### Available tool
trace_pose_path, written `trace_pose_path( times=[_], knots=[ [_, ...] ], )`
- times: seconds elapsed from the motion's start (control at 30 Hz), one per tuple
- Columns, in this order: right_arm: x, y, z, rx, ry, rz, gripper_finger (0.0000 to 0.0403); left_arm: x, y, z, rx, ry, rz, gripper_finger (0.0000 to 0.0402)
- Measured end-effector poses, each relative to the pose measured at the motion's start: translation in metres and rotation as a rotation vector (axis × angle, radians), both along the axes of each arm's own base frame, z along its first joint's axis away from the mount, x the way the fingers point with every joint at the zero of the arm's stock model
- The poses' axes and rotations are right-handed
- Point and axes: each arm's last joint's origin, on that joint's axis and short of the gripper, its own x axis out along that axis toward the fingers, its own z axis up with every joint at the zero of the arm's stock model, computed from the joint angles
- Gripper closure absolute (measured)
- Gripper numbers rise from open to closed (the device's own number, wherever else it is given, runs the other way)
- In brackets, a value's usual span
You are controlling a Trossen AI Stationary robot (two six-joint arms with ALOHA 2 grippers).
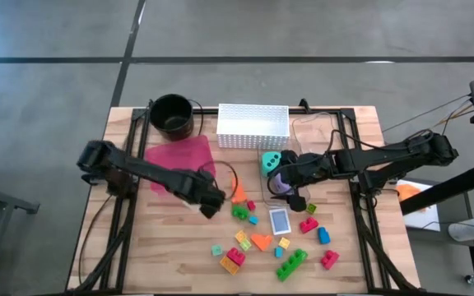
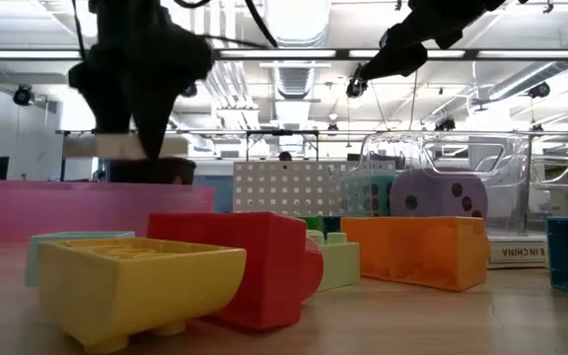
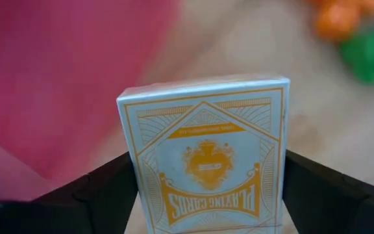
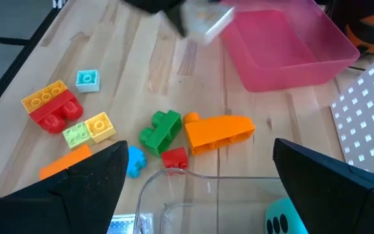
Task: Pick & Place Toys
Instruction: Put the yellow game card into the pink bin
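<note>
Beside the pink tray (image 1: 179, 154), the left gripper (image 3: 206, 195) pinches a card pack (image 3: 206, 162). It probably should clear the rim before letting go. Right gripper (image 4: 197, 188) hangs spread.

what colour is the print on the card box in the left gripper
Orange on pale blue-white card box, clearest in the left wrist view.

Left pincer (image 1: 208, 200) clamped on a load, reaching inward, right pincer (image 1: 290, 182) spread wide, raised

table (image 1: 155, 263): wood slats | on it: blocks (image 1: 290, 263), pink tray (image 1: 179, 156), white basket (image 1: 253, 125)
</note>
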Motion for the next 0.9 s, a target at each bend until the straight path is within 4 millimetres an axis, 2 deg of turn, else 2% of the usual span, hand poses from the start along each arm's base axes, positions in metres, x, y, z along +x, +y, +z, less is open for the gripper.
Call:
trace_pose_path(
  times=[0.2,0.33,0.43,0.63,0.73,0.9],
  knots=[
    [0.0,0.0,0.0,0.0,0.0,0.0,0.0025,-0.012,0.044,0.029,0.115,-0.045,-0.023,0.0089],
    [0.0,0.0,0.0,0.0,-0.001,0.0,0.0025,-0.015,0.076,0.027,0.121,-0.05,0.013,0.0073],
    [0.0,0.0,0.0,0.0,0.0,0.0,0.0025,-0.02,0.099,0.014,0.122,-0.001,0.045,0.0064],
    [0.0,0.0,0.0,0.0,0.0,0.0,0.0025,-0.036,0.137,-0.027,0.097,0.019,0.174,0.006],
    [0.0,0.0,0.0,0.0,0.0,0.0,0.0025,-0.045,0.15,-0.046,0.019,-0.006,0.224,0.006],
    [0.0,0.0,0.0,0.0,0.0,0.0,0.0025,-0.054,0.16,-0.068,-0.031,-0.04,0.169,0.0059]
  ],
)
